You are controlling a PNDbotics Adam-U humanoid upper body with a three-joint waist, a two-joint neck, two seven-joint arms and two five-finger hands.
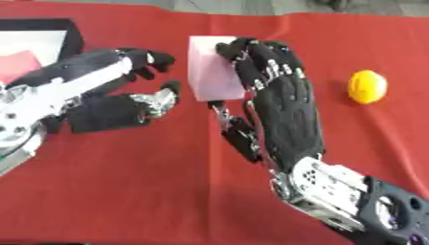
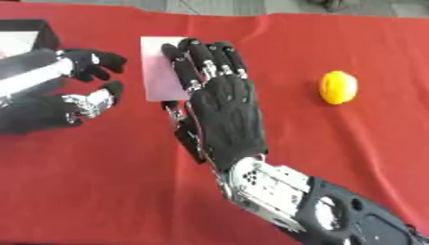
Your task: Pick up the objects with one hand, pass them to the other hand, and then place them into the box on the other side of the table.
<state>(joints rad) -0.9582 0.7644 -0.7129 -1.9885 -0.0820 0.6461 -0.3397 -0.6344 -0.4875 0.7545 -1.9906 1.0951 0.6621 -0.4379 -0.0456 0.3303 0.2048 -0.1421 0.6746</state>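
Curled around the pale pink rectangular foam block: fingers of the black right hand, hooked over the block's right edge and top corner, thumb reaching in below the block. Held by the right hand, above the red cloth-covered table; whether touching the cloth, cannot tell. Just left of the block: the black-and-silver left hand, fingers bent and parted from the thumb in an open cup facing the block, not touching it. Well right of the block: a small yellow rounded object lying on the cloth. Far left of the block, at the table's upper corner: a black-rimmed box with a white inside, something red in it.
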